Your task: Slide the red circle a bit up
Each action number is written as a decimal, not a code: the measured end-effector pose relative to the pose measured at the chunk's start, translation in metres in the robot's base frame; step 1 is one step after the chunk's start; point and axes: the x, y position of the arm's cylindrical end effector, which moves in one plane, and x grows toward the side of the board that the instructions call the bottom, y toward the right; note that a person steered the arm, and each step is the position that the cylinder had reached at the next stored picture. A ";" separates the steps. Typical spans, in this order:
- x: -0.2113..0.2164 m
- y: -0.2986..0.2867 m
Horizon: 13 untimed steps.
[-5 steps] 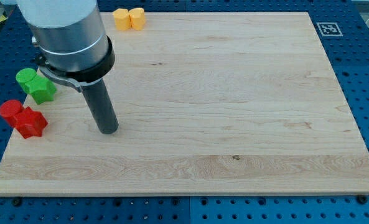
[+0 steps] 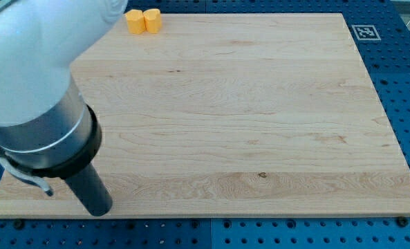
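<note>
Bright even overhead light, tabletop [image 2: 246, 117] sharp and glare-free, faint soft shadows, arm blurred at near-left corner

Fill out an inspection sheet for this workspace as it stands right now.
Surface: wooden board, light grain, small dark knot near the view's bottom centre.
Job's things: red circle not visible; the arm covers the view's left side.
Clutter: two yellow-orange blocks touching, at the view's top edge.
Grippers: none fitted; my tip sits near the board's bottom-left corner, far from the yellow-orange blocks.
Cables: a thin white one at the view's top-right corner, off the board.
Surroundings: blue perforated base; marker tag at the board's top-right corner.
</note>
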 end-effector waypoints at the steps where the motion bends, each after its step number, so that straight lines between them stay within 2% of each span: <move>1: -0.011 -0.037; 4: -0.086 -0.150; 6: -0.088 -0.151; 8: -0.113 -0.150; 13: -0.114 -0.150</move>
